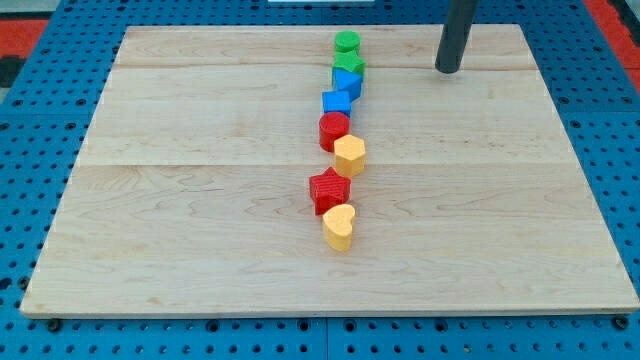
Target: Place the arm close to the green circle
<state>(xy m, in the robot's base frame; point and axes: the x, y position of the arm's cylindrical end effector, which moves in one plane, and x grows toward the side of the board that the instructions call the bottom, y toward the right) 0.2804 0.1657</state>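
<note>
The green circle (346, 42) sits near the view's top edge of the wooden board (200, 200), at the head of a column of blocks. My tip (447, 70) stands on the board to the right of the green circle, about a hand's width away and slightly lower in the view, touching no block. Only the dark rod shows, coming down from the view's top edge.
Below the green circle runs a column: a green star (349, 66), a blue block (347, 83), a blue cube (337, 101), a red block (334, 130), a yellow hexagon (349, 155), a red star (329, 190), a yellow heart (339, 226). Blue pegboard (40, 200) surrounds the board.
</note>
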